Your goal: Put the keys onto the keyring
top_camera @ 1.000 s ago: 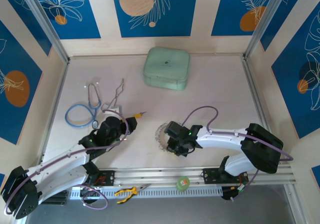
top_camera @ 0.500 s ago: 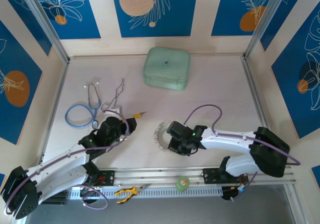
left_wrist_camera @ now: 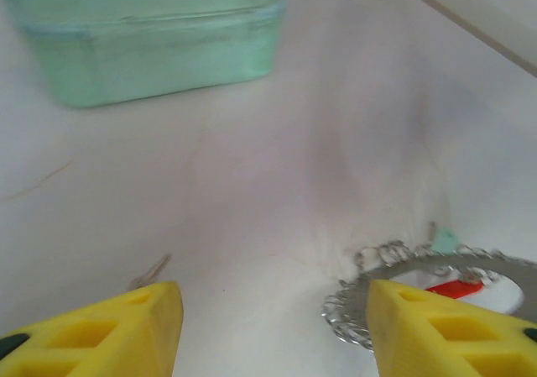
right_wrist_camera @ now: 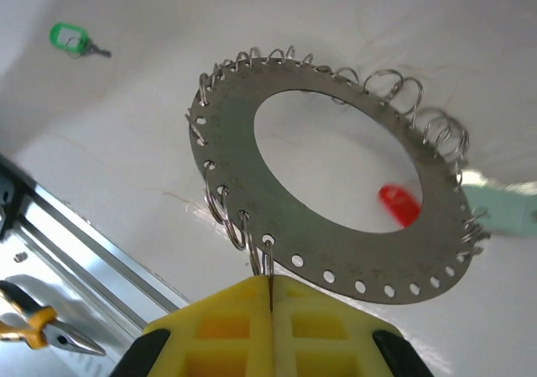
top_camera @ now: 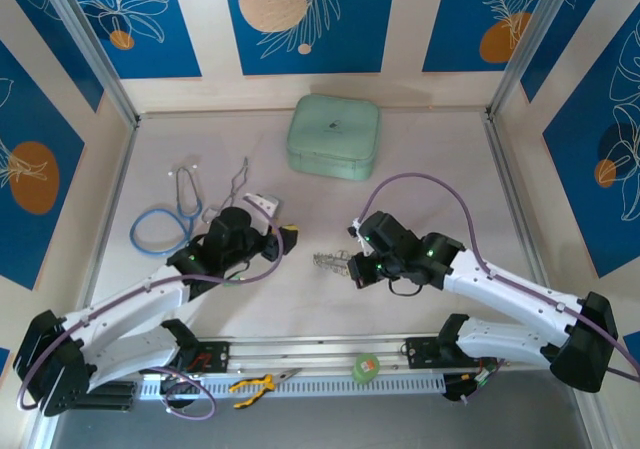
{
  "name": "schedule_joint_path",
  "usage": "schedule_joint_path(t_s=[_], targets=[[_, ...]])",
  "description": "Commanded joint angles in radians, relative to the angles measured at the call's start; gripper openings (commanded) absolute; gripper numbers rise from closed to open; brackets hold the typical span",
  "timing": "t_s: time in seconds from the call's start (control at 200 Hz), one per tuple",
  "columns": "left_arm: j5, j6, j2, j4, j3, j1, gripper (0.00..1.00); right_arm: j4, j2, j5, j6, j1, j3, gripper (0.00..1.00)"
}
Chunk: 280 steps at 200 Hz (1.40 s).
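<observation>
Your right gripper (right_wrist_camera: 270, 303) is pinched tight on the rim of the keyring (right_wrist_camera: 336, 194), right at one of its small loops. The ring sits tilted up around the middle of the table (top_camera: 440, 169), a bit toward the near edge. I can't tell if its far side touches the surface. Your left gripper (left_wrist_camera: 273, 337) is about half open with nothing between the fingers, facing the ring from the left. A red key (right_wrist_camera: 399, 205) shows through the ring's hole, and a green key (right_wrist_camera: 71, 37) lies well apart from it. The mint box (top_camera: 333, 137) is by the far edge and the stethoscope (top_camera: 165, 219) is near the left edge.
</observation>
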Motion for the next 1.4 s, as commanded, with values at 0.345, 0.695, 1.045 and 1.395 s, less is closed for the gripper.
schedule_joint_path(t_s=[0.345,0.695,1.045,1.395], targets=[[0.58,0.546,0.228,-0.036,0.201,0.005,0.38,-0.018,0.005,-0.401,-0.671,-0.147,0.062,0.0],[0.767,0.655,0.315,-0.135,0.231,0.012,0.29,-0.004,0.034,-0.43,-0.756,-0.144,0.088,0.0],[0.871,0.647,0.367,-0.029,0.169,0.007,0.3,-0.013,0.061,-0.425,-0.742,-0.136,0.073,0.0],[0.837,0.579,0.371,-0.037,0.153,0.007,0.37,0.001,0.066,-0.428,-0.7,-0.136,0.069,0.0]])
